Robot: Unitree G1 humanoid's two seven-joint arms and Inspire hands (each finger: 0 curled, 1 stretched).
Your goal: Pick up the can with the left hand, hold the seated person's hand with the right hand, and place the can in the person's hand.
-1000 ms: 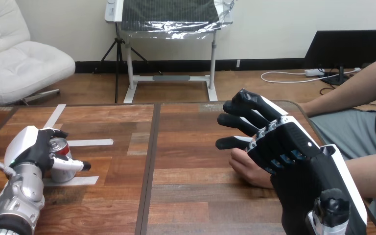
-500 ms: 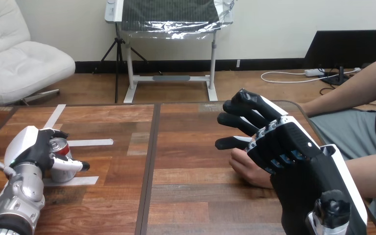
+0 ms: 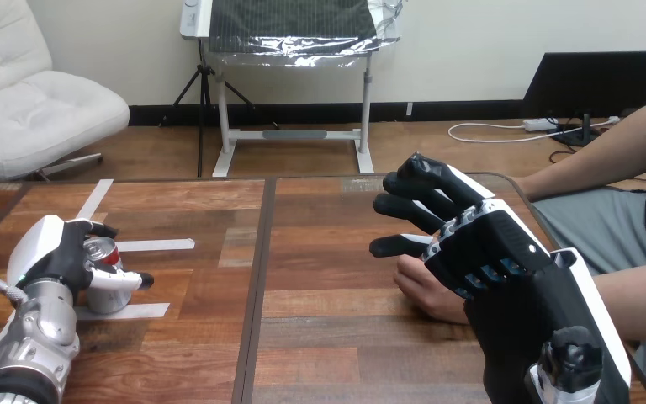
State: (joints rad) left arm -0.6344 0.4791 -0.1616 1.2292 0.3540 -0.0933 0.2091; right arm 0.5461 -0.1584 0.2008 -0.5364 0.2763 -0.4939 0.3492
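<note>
A silver can (image 3: 108, 284) with a red top stands at the table's left, on a strip of white tape. My left hand (image 3: 57, 252) is closing on it, fingers curled over its far side and the thumb across its front. At the right, the person's hand (image 3: 423, 292) rests on the table. My right hand (image 3: 481, 246) hovers over it with its back to the camera, open, its fingers stretched out to the left past the person's knuckles. I cannot tell whether the two touch. Most of the person's hand is hidden under mine.
White tape strips (image 3: 155, 245) mark the wooden table (image 3: 328, 337) around the can. A dark seam (image 3: 256, 278) runs down the table's middle. The person's forearm (image 3: 643, 299) comes in from the right edge.
My left hand has closed slightly around the can. The right hand and the person's hand have stayed put.
</note>
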